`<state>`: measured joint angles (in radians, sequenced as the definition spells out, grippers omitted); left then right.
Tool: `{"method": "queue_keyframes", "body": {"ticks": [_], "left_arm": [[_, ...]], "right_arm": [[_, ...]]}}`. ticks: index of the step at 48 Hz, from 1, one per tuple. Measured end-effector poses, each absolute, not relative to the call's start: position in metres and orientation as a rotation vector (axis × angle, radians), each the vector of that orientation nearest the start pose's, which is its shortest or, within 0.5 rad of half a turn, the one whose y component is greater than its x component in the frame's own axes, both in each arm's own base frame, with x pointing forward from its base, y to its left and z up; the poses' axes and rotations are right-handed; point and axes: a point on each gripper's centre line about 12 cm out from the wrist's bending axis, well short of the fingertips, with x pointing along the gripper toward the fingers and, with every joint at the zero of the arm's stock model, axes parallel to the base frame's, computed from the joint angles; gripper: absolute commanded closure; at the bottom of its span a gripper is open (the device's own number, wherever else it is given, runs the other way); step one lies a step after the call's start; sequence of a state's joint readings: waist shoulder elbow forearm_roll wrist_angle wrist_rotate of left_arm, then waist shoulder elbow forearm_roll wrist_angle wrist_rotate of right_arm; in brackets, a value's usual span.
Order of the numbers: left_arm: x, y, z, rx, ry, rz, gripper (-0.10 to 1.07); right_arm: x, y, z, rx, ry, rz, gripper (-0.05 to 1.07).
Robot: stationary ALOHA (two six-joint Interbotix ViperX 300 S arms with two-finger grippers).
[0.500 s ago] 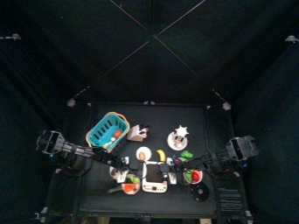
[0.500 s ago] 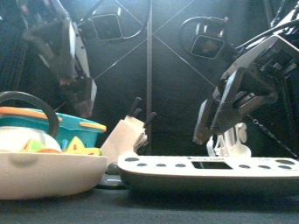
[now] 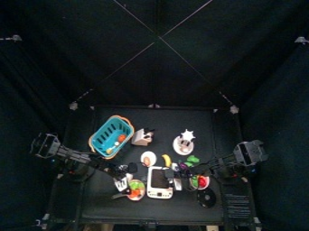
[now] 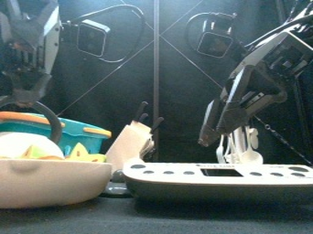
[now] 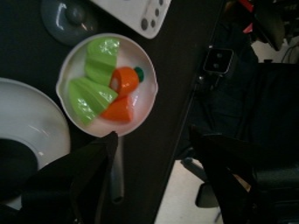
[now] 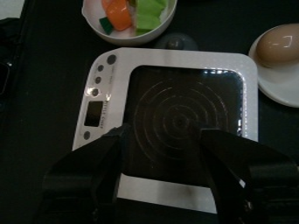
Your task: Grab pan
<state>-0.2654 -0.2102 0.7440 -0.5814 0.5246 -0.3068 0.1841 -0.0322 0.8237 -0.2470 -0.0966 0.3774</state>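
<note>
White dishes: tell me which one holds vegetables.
The small white pan with the handle, holding green and orange vegetables; the plate beside the cooktop holds an egg.

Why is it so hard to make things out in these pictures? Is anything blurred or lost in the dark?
Top view: black curtains swallow everything, objects tiny. Front view: backlit from above, the white oblong induction cooker and the cream bowl loom near and soft. Left wrist view: the small white pan of green and orange toy vegetables is soft; the hand is a dark blur.

I see the black table [image 3: 163,122] in the top view's lower middle. On it, a blue basket [image 3: 111,135] sits upper left, and a white induction cooker [image 3: 158,185] lower centre. The pan [image 3: 133,189] of vegetables lies just left of the cooker.
</note>
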Motion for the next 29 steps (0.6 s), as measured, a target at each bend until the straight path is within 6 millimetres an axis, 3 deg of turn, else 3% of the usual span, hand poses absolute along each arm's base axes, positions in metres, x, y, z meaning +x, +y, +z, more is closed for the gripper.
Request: {"method": "queue_keyframes", "body": {"ticks": [12,19,29], "left_arm": [[0.299,-0.136,0.171,-0.744,1.334,0.112,0.0],[0.31,-0.13,0.16,-0.743,1.342,0.282,0.0],[0.308,-0.119,0.145,-0.715,1.376,0.455,0.0]], "right_arm": [[0.346,0.075,0.142,0.077,0.71,0.164,0.13],[0.345,0.078,0.14,0.085,0.716,0.168,0.13],[0.345,0.081,0.139,0.085,0.724,0.171,0.13]]}}
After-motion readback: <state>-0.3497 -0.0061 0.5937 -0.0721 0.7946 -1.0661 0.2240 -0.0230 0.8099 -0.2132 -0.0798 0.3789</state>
